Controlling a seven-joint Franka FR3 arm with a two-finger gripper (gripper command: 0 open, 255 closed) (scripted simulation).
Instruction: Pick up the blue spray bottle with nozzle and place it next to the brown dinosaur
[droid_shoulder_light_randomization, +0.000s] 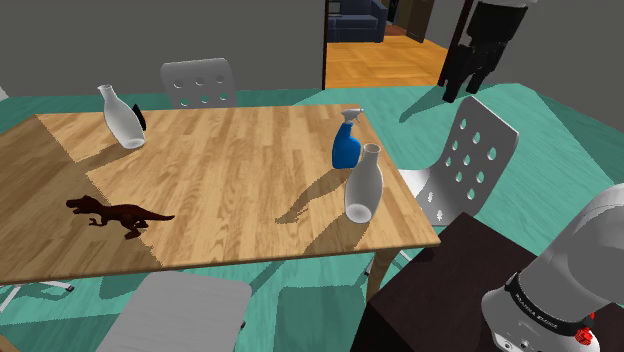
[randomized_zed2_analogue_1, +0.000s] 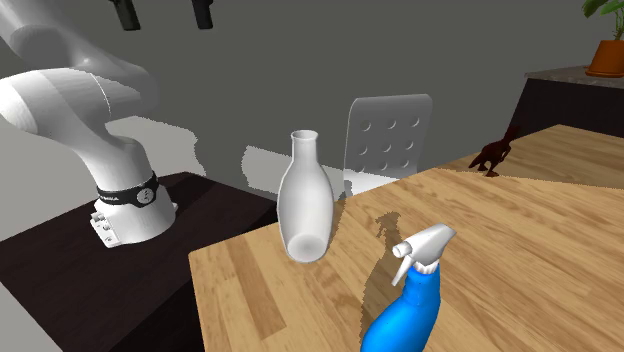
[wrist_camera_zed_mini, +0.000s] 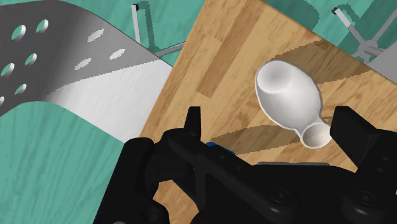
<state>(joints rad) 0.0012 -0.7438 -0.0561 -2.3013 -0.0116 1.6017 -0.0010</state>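
**Step in hand (judged): approach to the grasp.**
- Object: blue spray bottle with pale grey trigger nozzle (droid_shoulder_light_randomization: 347, 143). It stands upright and untouched on the light wooden table (droid_shoulder_light_randomization: 230, 180). It is just beside the upright white narrow-necked vase (droid_shoulder_light_randomization: 363, 185), on the vase's side away from the stand.
- Goal: dark brown toy dinosaur (droid_shoulder_light_randomization: 118, 213), on the same table, well apart from the vase toward the opposite end.
- Method advised:
  - Carry the hand across past the vase until it is centred over the bottle.
  - Descend with the jaws kept wide.
  - Turn the finger line so neither finger sweeps the vase, which stands close enough to be knocked.
  - Close on the bottle's body below the nozzle, not on the trigger.
  - Lift straight up clear of the vase's neck before travelling.

**Pose.**
- All-black two-finger gripper (droid_shoulder_light_randomization: 462, 88): fingers spread apart, nothing between them, empty.
- It hangs high above the vase, out over the table edge on the vase's side toward the grey perforated chair (droid_shoulder_light_randomization: 465, 160), fingers pointing downward.
- The white arm rises from the stand and arches overhead.
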